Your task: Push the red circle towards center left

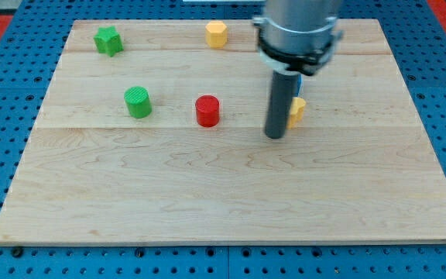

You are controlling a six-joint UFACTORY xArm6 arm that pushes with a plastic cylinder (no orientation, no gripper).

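Red circle (pixel 207 111) sitting near desk (pixel 231 201) centre. My tip (pixel 275 136) moving, apart from and at view's right of red circle, touching nothing; end effector being plain rod, jawless. Green cylinder (pixel 138 102) lying toward view's left.

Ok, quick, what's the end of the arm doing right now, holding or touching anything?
My tip: a bare rod, holding nothing; on the board right of the red circle, apart from it.
Yellow block: just behind the rod; contact cannot be told.

Board's bare between my tip (pixel 275 136) and the red circle (pixel 207 111); left of that, the green circle (pixel 138 102) blocks things.
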